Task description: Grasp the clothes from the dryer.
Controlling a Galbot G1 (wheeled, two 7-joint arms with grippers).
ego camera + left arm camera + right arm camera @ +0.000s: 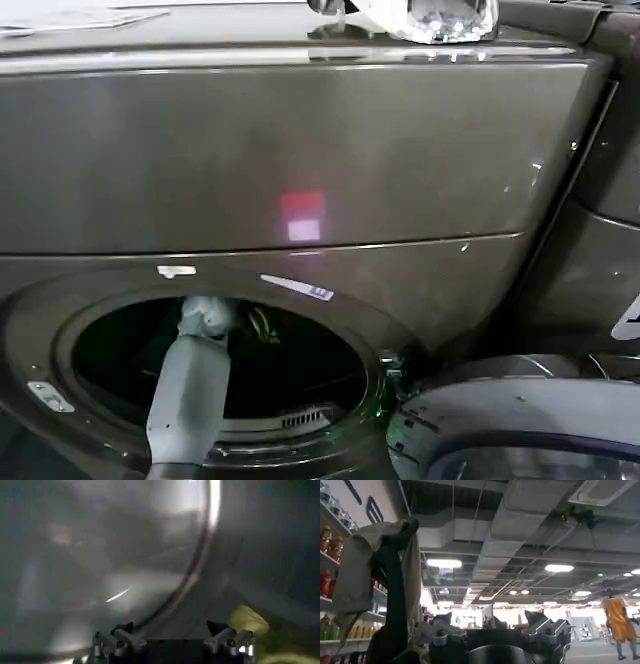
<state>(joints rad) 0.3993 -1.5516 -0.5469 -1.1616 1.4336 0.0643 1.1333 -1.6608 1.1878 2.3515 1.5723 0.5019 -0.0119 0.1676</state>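
a clear glass object sits at the top right of the head view; shelves of bottled drinks line the left edge of the right wrist view; ceiling light panels glow overhead.

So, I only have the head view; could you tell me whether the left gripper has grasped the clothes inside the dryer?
Observer: No; the left gripper is open, nothing between its fingers.
Operator: Where are the clothes, then?
Observer: The yellow-green clothes lie beside one finger, outside the gap.
Operator: And the right gripper?
Observer: The right gripper is open too, pointing up at the ceiling.
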